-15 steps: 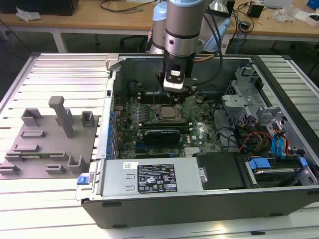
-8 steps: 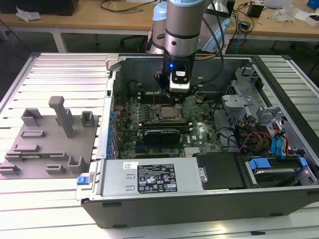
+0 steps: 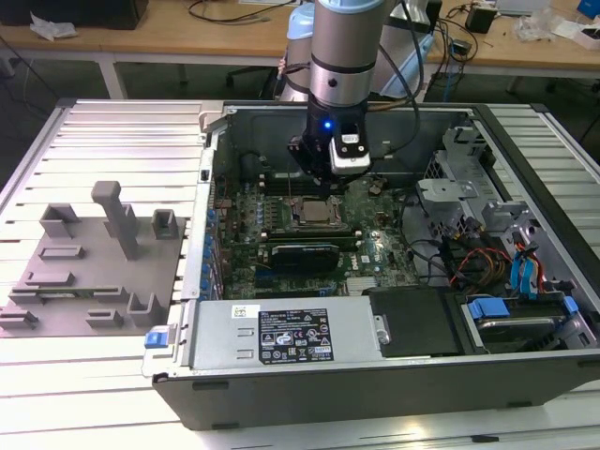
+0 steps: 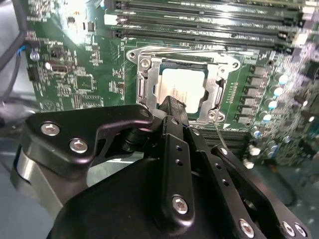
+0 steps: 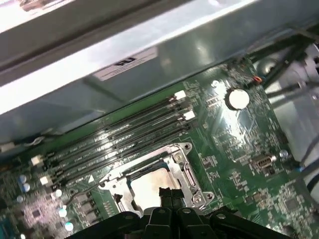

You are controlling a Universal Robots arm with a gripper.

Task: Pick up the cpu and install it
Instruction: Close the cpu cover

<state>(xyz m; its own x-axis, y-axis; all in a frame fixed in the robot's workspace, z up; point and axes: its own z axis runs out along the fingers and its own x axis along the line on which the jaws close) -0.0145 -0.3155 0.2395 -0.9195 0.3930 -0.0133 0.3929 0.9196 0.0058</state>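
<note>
Second wrist view: we see the cpu (image 4: 182,85) sitting in the socket frame (image 4: 148,74) on the motherboard (image 4: 75,84); gripper (image 4: 172,105) fingers together, holding nothing, just over the cpu's edge.

One robot arm (image 3: 347,47) with one gripper (image 4: 172,107). One open computer case (image 3: 375,394) with one green circuit board (image 3: 384,239). On the board: one cpu (image 4: 182,82), one metal socket frame (image 4: 148,74), long memory slots (image 5: 129,130) on both sides of the cpu, one round battery (image 5: 237,98). One grey tray (image 3: 94,281).
</note>
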